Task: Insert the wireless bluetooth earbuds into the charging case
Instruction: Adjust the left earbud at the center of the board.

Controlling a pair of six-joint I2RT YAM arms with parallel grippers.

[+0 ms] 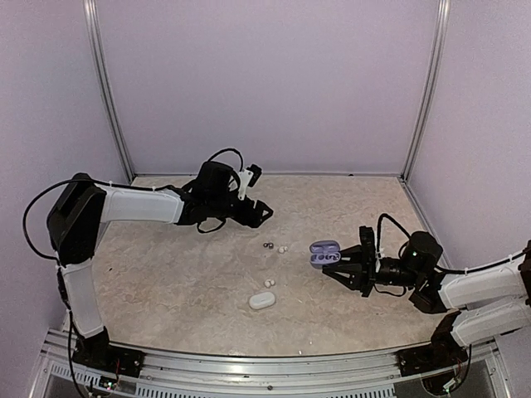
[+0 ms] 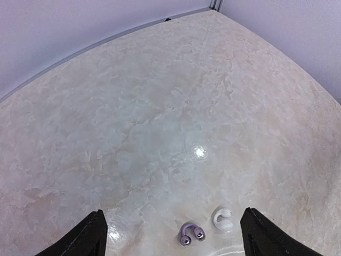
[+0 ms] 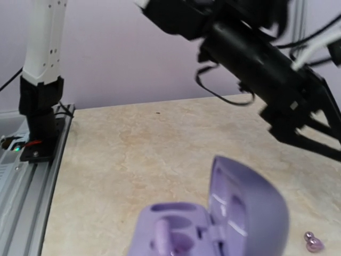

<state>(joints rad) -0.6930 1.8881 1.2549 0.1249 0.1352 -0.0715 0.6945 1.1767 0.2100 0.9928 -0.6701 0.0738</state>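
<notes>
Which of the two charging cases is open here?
The purple case, its lid hinged up and the inner sockets showing; the white case lies shut.

Pale lilac walls, grey metal corner posts, beige marbled tabletop, small glare on it

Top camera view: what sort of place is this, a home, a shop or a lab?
Probably a robotics lab test cell: plain lilac walls and metal corner posts box in a marble-patterned table, and two arms stand bolted to an aluminium rail at its near edge.
</notes>
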